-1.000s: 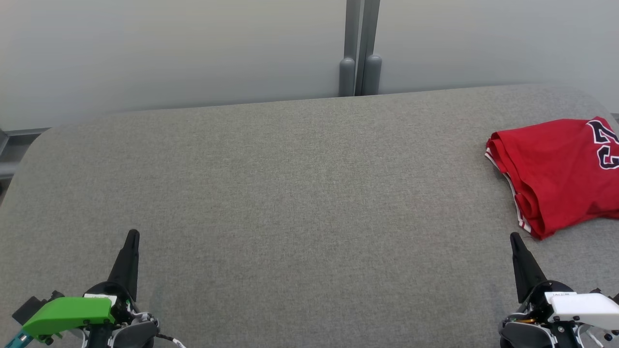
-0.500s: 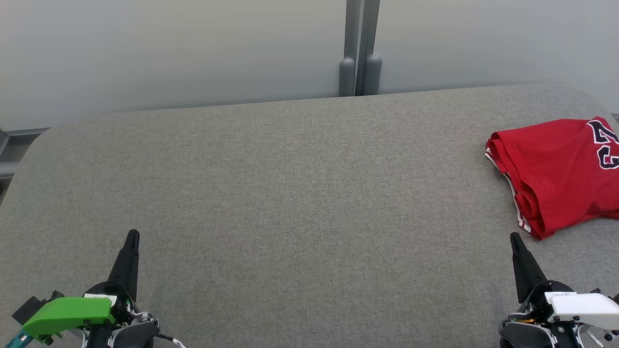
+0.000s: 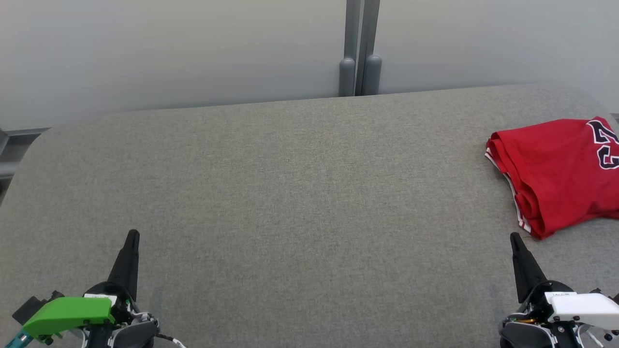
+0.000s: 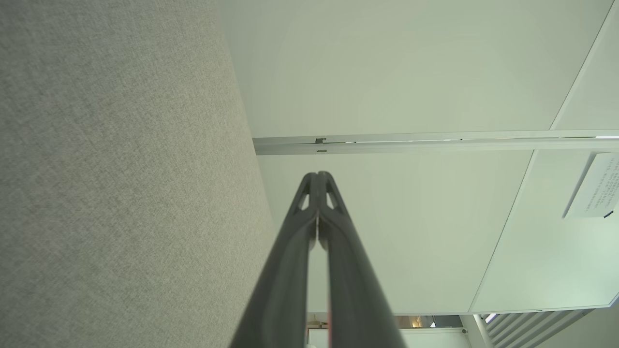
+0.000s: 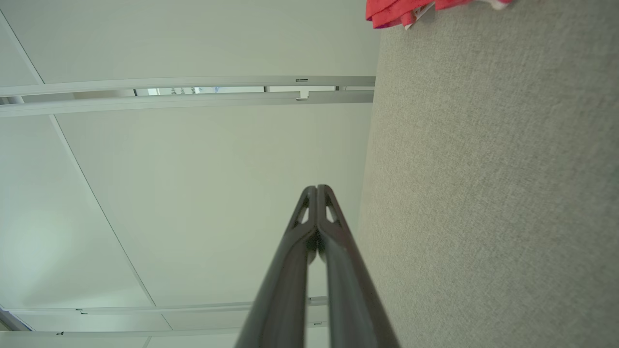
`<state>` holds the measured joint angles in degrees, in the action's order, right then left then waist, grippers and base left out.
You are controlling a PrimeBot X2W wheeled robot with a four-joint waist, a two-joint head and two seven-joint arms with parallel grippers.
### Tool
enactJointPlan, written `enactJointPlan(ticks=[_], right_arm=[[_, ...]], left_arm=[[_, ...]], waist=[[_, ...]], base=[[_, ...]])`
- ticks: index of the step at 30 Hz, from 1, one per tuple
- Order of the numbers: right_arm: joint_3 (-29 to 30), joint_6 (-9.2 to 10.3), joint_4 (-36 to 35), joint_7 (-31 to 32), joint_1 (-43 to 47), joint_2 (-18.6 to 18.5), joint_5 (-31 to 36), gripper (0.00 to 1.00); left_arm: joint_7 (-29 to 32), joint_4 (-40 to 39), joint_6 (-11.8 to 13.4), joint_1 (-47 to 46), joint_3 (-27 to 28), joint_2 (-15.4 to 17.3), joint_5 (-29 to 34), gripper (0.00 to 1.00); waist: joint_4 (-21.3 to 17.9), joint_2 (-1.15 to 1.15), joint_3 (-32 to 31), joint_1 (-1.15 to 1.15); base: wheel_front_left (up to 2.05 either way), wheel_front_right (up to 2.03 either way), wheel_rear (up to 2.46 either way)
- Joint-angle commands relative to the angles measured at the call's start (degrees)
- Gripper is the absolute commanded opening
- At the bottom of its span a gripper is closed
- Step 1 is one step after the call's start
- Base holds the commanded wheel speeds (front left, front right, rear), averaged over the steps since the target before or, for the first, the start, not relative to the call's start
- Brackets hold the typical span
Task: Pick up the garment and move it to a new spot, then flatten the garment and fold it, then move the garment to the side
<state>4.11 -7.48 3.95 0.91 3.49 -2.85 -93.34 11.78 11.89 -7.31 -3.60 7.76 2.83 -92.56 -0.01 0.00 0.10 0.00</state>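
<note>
Grey woven cloth over the tabletop (image 3: 290, 193), near edge cut off at the bottom of the head view. At lower left, left gripper (image 3: 131, 236) behind a green cover (image 3: 67, 311), fingers pressed together, nothing between them. In the left wrist view, a paper notice (image 4: 592, 186) on the wall, print too small to read. At lower right, right gripper (image 3: 514, 237) behind a white cover (image 3: 585, 304), likewise clenched on nothing; small label (image 3: 561, 294) there illegible. Near its tip but apart, at the table's far right, folded red jersey (image 3: 551, 169) lying on the cloth, sliced off by the frame edge; dark white-edged numerals only partly in view, unreadable
</note>
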Motion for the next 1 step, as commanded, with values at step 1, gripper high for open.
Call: enactJointPlan(ticks=[1], right_arm=[[0.10, -0.02, -0.24, 0.15, 0.69, -0.09, -0.07, 0.00]], left_arm=[[0.12, -0.11, -0.34, -0.73, 0.20, 0.04, -0.02, 0.00]], waist=[[0.00, 0.00, 0.00, 0.00]], base=[[0.00, 0.00, 0.00]])
